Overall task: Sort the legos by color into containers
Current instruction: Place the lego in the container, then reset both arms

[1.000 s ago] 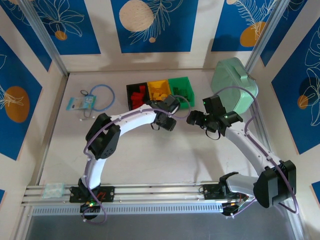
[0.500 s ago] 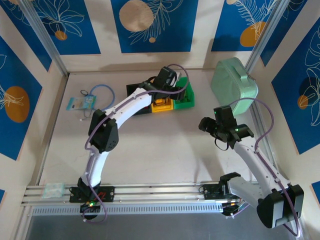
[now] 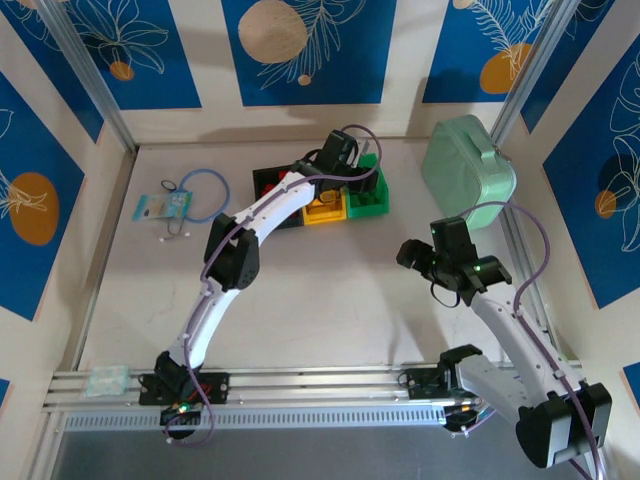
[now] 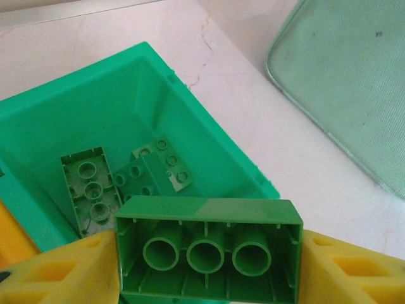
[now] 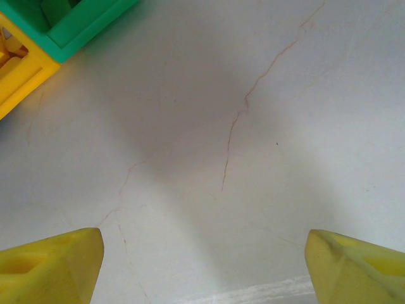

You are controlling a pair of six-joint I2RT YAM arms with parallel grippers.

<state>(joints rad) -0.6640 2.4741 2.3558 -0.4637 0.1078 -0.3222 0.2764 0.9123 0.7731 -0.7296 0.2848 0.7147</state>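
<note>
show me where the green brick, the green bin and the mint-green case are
green brick (image 4: 207, 253), left wrist view, on the middle tube of its hollow underside
green bin (image 4: 205, 136), left wrist view, on its right inner wall
mint-green case (image 3: 467, 160), top external view, on the middle of its lid

The left gripper swings from mid-table to hang over the green container, bearing a green lego, as the right gripper draws back toward its own side.
</note>
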